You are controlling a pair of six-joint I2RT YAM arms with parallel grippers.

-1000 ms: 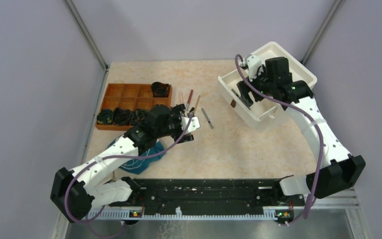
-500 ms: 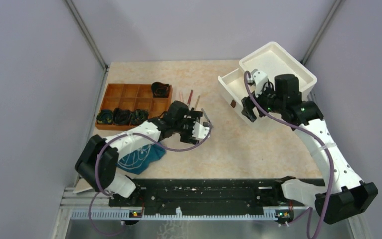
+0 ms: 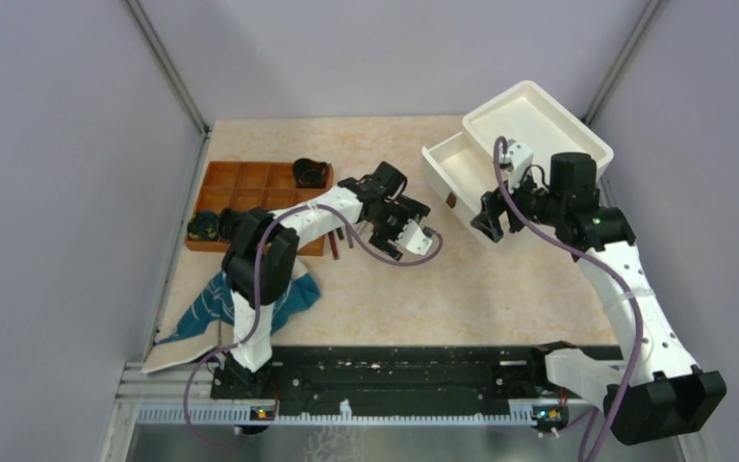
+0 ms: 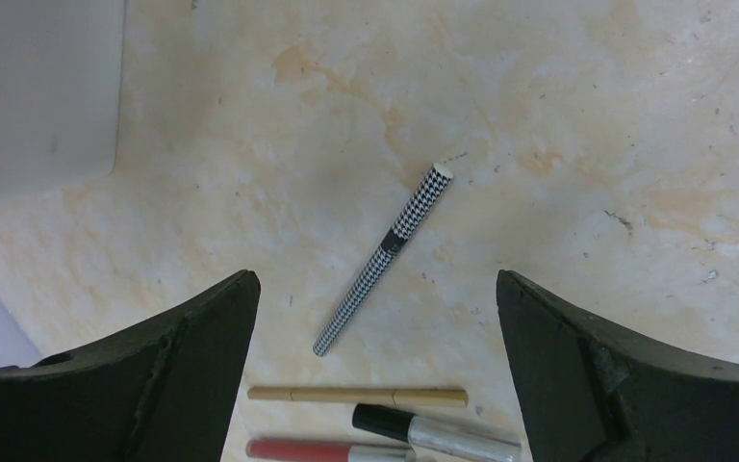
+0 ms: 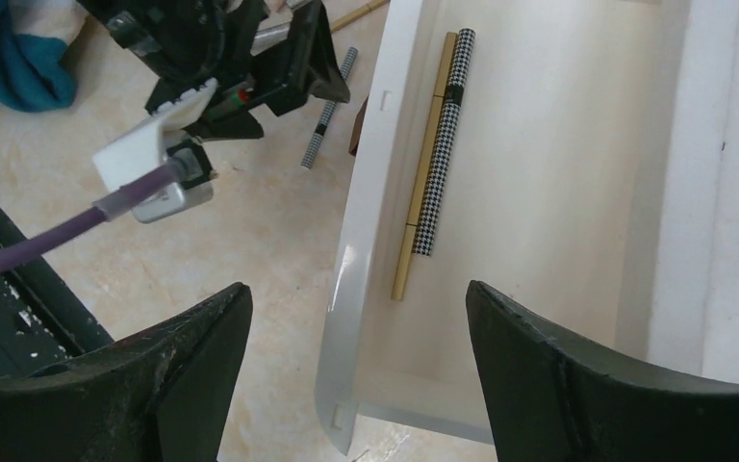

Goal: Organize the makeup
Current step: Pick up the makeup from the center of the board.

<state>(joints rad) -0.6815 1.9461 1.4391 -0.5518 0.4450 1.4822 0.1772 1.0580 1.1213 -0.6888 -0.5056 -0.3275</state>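
Left wrist view: your left end effector [image 4: 375, 279] is spread wide and empty, straddling the houndstooth pencil [image 4: 382, 262] on the bench [image 4: 587, 144], apparently to grasp it. Your right end effector [image 5: 358, 287] hangs open and empty over the white tray [image 5: 577, 192], where a matching pencil [image 5: 445, 144] lies.

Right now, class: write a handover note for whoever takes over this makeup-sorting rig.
Left gripper: open, empty, over a checked pencil on the table.
Right gripper: open, empty, over the tray.
Done: a second checked pencil and a gold pencil lie in the tray.
To do: the table's checked pencil, loose gold pencil, silver tube and pink tube.
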